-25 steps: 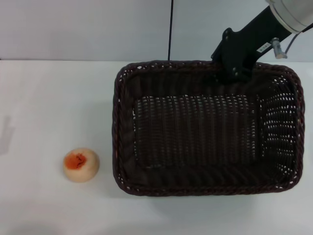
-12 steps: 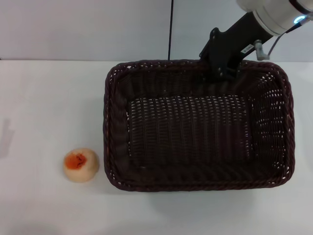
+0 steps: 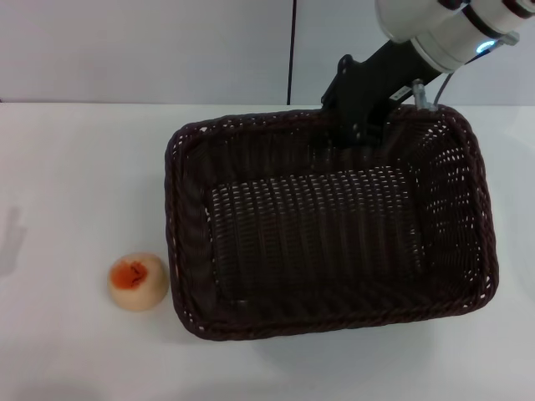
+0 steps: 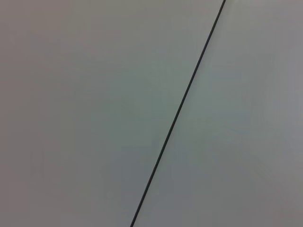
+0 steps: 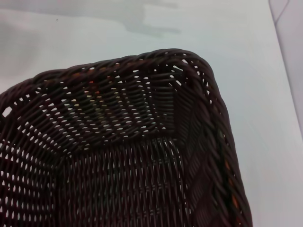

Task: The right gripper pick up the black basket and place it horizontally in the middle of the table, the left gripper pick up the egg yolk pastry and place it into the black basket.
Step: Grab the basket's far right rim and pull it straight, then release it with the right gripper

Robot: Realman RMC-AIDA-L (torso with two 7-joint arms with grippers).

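Observation:
The black basket point(image 3: 334, 322) sits slightly tilted on the white table point(image 3: 75, 167), filling the middle and right of the head view. My right gripper point(image 3: 361, 134) reaches down from the upper right and is shut on the basket's far rim. The right wrist view shows one inner corner of the basket point(image 5: 142, 113) with bare table beyond it. The egg yolk pastry point(image 3: 138, 281), cream with an orange top, lies on the table just left of the basket's near left corner, apart from it. My left gripper is out of view; its wrist view shows only a wall.
A grey wall with a thin black vertical seam point(image 3: 292, 50) stands behind the table. The table's left half is bare apart from the pastry. A faint shadow point(image 3: 10, 238) lies at the far left edge.
My right gripper has moved left with the basket in its grip. The basket has slid left and turned slightly, its left rim now closer to the pastry. The pastry has not moved.

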